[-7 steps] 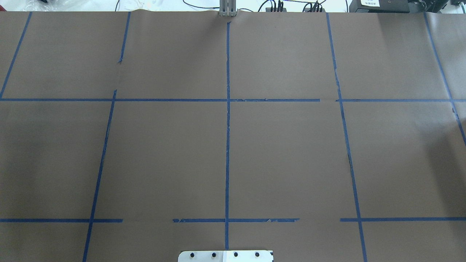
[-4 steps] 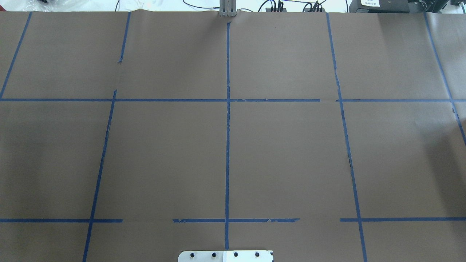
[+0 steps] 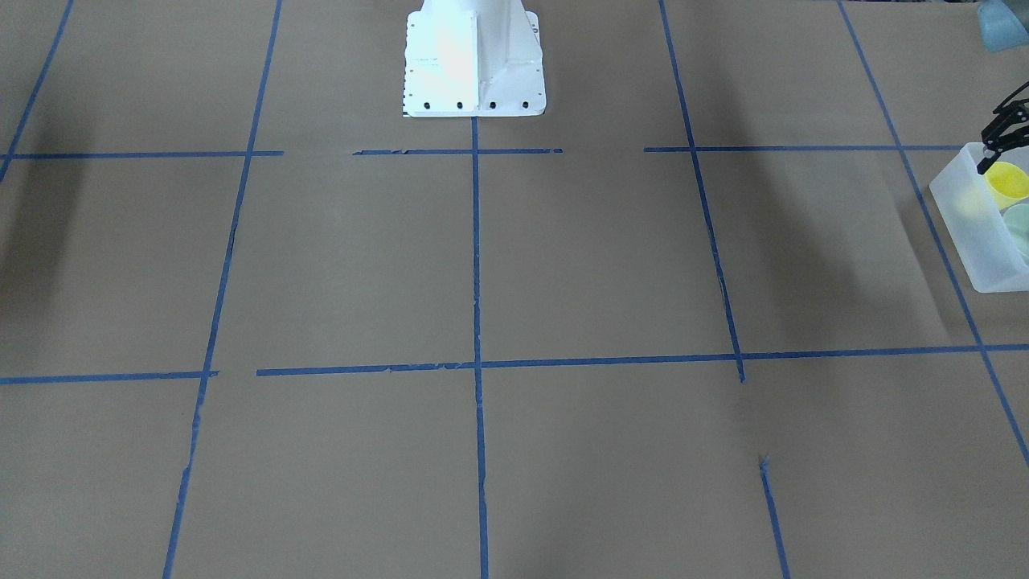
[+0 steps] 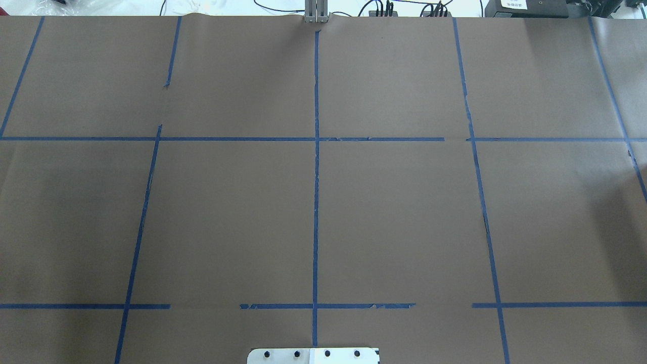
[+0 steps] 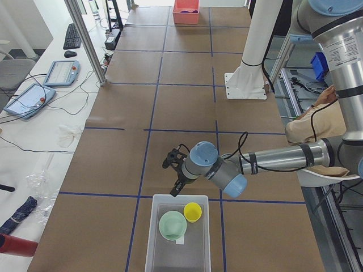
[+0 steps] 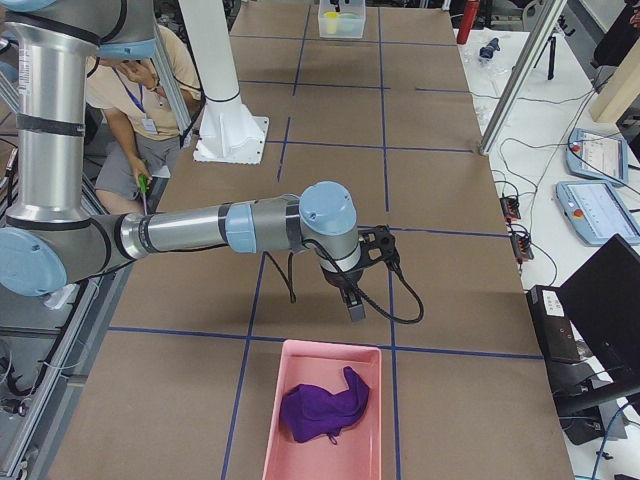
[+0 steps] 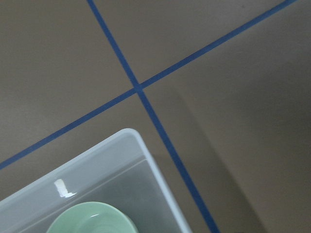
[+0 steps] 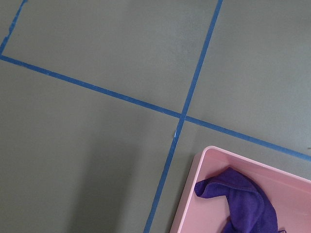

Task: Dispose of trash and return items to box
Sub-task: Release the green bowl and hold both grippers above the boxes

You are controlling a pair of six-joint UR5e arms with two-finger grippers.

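Note:
The frosted-white box [image 5: 195,249] stands at the table's end on my left. The mint-green bowl [image 5: 172,225] and the yellow cup [image 5: 193,212] sit inside it, side by side. In the front-facing view the box [image 3: 969,233] is at the right edge with the cup [image 3: 1009,183] and the bowl [image 3: 1021,225] inside. My left gripper [image 3: 993,141] hovers over the box's rim, open and empty. The left wrist view shows the box's corner [image 7: 136,145] and the bowl [image 7: 92,218]. My right gripper [image 6: 355,305] hangs just before a pink bin [image 6: 280,440]; it is open.
The pink bin [image 8: 204,165] at the table's right end holds a purple cloth [image 8: 243,204], also seen in the exterior right view [image 6: 325,405]. A white robot base [image 3: 474,64] stands at mid-table. A seated person [image 6: 140,110] is beside the robot. Tablets and cables lie beyond the far edge.

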